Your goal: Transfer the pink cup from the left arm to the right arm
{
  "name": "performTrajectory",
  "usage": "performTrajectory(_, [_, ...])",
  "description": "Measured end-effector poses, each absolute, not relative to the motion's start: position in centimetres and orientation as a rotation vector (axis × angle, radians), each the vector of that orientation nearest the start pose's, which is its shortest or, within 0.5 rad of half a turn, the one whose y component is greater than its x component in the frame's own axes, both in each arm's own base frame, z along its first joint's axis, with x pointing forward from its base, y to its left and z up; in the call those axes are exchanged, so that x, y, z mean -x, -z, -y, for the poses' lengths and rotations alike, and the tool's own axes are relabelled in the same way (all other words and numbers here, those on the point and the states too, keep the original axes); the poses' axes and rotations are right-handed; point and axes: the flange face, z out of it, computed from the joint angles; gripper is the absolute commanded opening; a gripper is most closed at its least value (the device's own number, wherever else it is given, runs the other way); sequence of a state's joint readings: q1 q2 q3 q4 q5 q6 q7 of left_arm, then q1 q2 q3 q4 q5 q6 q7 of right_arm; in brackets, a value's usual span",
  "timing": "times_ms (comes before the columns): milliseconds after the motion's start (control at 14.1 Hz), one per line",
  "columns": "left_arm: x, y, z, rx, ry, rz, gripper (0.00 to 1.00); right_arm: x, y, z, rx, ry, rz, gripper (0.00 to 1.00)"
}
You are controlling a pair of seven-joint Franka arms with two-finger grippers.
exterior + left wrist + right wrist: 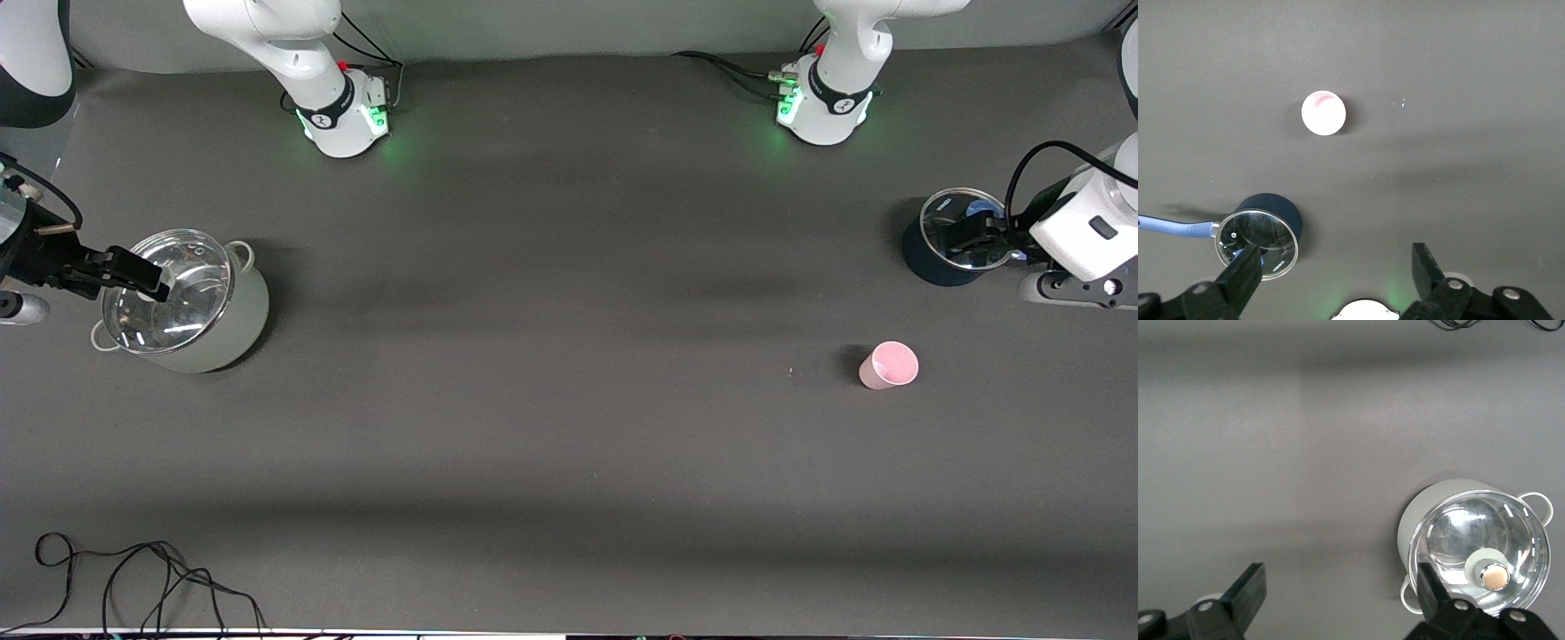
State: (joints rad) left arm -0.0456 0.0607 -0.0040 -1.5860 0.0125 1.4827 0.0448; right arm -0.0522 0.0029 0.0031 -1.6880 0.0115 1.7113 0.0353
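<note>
The pink cup stands upright and alone on the dark table, toward the left arm's end and nearer the front camera than the blue pot. In the left wrist view the pink cup shows from above, well apart from the fingers. My left gripper is open and empty over the blue pot's glass lid; in its wrist view the left gripper has its jaws wide apart. My right gripper is open and empty over the steel pot's lid, and in its wrist view the right gripper also has its jaws wide apart.
A dark blue pot with a glass lid and a blue handle stands at the left arm's end, and shows in the left wrist view. A steel pot with a glass lid stands at the right arm's end, and shows in the right wrist view. Loose cables lie at the table's front edge.
</note>
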Motion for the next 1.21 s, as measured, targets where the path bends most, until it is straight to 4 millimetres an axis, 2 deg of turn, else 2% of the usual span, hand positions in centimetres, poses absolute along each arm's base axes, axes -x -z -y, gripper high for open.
performTrajectory(854, [-56.5, -57.6, 2.6, 3.115, -0.213, -0.154, 1.00, -56.4, -57.9, 2.7, 3.127, 0.032, -0.135, 1.00])
performTrajectory(996, [-57.0, -57.8, 2.6, 3.115, -0.157, -0.249, 1.00, -56.4, -57.9, 2.9, 3.127, 0.032, -0.140, 1.00])
performTrajectory(1209, [-57.8, -58.3, 1.7, 3.089, -0.097, -0.524, 1.00, -56.4, -57.9, 2.9, 3.127, 0.032, -0.142, 1.00])
